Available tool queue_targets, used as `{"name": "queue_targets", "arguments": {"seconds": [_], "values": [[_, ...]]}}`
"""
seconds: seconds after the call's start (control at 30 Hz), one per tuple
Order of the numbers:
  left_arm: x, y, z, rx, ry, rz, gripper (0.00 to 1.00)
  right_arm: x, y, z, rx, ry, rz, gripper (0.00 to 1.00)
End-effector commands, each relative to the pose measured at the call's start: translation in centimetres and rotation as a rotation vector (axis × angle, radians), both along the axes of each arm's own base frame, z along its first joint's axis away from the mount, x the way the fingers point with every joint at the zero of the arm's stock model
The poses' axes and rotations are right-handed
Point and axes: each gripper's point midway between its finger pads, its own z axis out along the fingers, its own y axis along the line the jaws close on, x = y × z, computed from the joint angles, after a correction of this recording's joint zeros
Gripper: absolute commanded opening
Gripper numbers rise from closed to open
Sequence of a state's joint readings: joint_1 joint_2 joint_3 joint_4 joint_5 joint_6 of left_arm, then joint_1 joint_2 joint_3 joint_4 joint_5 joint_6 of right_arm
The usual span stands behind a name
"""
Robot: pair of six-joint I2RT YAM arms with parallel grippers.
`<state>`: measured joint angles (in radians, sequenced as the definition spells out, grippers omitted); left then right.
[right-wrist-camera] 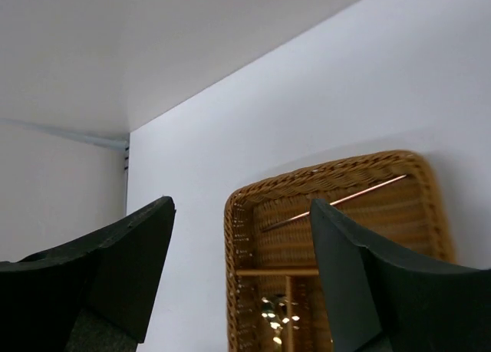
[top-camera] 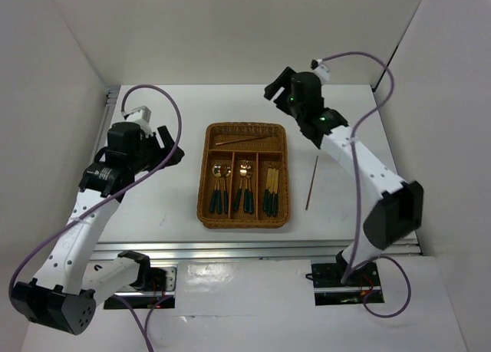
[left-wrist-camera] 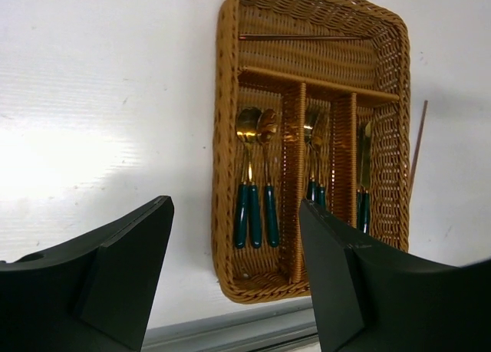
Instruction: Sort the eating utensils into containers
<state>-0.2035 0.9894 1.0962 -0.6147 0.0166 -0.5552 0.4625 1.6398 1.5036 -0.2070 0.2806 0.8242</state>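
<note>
- Left tool (left-wrist-camera: 236,214) was spread and empty, hovering off the tray's (top-camera: 244,224) left side.
- Right tool (right-wrist-camera: 242,205) was also spread and empty, raised beyond the tray's far right corner.
- Step, as I judged it: last pick, since only one loose chopstick (top-camera: 311,182) lay on the counter (top-camera: 176,199), just right of the tray and not touching it.
- Next move would call for the right tool to drop onto that thin, flat stick, pinch it and lay it in the tray's crosswise far slot.
- Counts:
  - Chopsticks: two, with the other chopstick (top-camera: 245,139) already in the crosswise slot.
  - Left slot: three spoons (top-camera: 220,170).
  - Middle slot: three gold-headed pieces (top-camera: 245,169), type unclear.
  - Right slot: long-headed pieces (top-camera: 272,185), two or three, could not tell.
</note>
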Motion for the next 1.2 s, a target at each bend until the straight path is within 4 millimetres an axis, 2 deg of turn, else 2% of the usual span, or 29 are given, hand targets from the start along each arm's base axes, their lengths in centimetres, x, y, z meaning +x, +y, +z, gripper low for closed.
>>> {"name": "queue_targets", "arguments": {"seconds": [0.0, 0.03, 0.07, 0.1, 0.13, 0.17, 0.2, 0.27, 0.3, 0.33, 0.4, 0.57, 0.67, 0.73, 0.77, 0.8, 0.83, 1.13, 1.17], "values": [[1.4, -1.4, 1.2, -0.027, -0.079, -0.081, 0.81, -4.4, -5.1, 0.6, -0.275, 0.039, -0.005, 0.79], [1.5, -1.4, 0.9, -0.027, -0.079, -0.081, 0.81, -5.5, -6.6, 0.7, -0.303, 0.05, -0.019, 0.79], [1.6, -1.6, 1.1, -0.033, -0.089, -0.089, 0.82, -6.6, -8.6, -2.0, -0.342, 0.14, -0.038, 0.79], [1.9, -1.6, 1.5, -0.028, -0.111, -0.094, 0.82, -7.3, -9.8, -3.3, -0.359, 0.185, -0.054, 0.79], [2.0, -1.8, 1.1, -0.031, -0.101, -0.102, 0.82, -7.9, -10.9, -4.4, -0.372, 0.225, -0.068, 0.79], [2.0, -1.8, 1.0, -0.021, -0.105, -0.108, 0.83, -9.1, -12.2, -6.8, -0.401, 0.302, -0.077, 0.78], [2.3, -2.0, 1.0, -0.027, -0.108, -0.117, 0.83, -9.5, -13.8, -8.1, -0.403, 0.348, -0.101, 0.74], [2.6, -2.1, 1.0, -0.027, -0.104, -0.117, 0.83, -10.8, -15.5, -11.0, -0.426, 0.443, -0.099, 0.71], [2.9, -2.1, 1.0, -0.026, -0.098, -0.117, 0.83, -10.9, -16.8, -12.1, -0.418, 0.478, -0.123, 0.71], [3.3, -2.2, 0.8, -0.024, -0.089, -0.117, 0.83, -11.5, -17.1, -13.7, -0.422, 0.522, -0.097, 0.71], [3.4, -2.2, 0.5, -0.023, -0.079, -0.117, 0.83, -11.9, -18.4, -15.2, -0.417, 0.571, -0.097, 0.71], [4.3, -2.4, 0.1, -0.029, -0.066, -0.112, 0.83, -12.7, -18.6, -19.7, -0.413, 0.673, -0.047, 0.63], [4.7, -2.5, -0.4, -0.027, -0.05, -0.112, 0.83, -12.8, -17.9, -21.6, -0.389, 0.7, -0.009, 0.61], [5.1, -2.6, -0.7, -0.025, -0.038, -0.112, 0.83, -12.9, -17.4, -23.2, -0.374, 0.723, 0.016, 0.56], [5.2, -2.5, -0.7, -0.02, -0.038, -0.104, 0.83, -12.7, -16.8, -23.1, -0.352, 0.71, 0.038, 0.55], [5.3, -2.5, -0.2, -0.022, -0.049, -0.104, 0.83, -12.8, -16.6, -23.8, -0.345, 0.724, 0.049, 0.55], [5.3, -2.5, -0.9, -0.019, -0.026, -0.104, 0.83, -12.8, -16.5, -24.4, -0.34, 0.727, 0.057, 0.55], [5.8, -2.4, -2.0, -0.008, 0.003, -0.095, 0.83, -13.4, -16.4, -26.9, -0.344, 0.781, 0.08, 0.53], [5.9, -2.4, -1.5, -0.01, -0.007, -0.095, 0.83, -13.3, -16.3, -27.2, -0.344, 0.783, 0.08, 0.53]]}}
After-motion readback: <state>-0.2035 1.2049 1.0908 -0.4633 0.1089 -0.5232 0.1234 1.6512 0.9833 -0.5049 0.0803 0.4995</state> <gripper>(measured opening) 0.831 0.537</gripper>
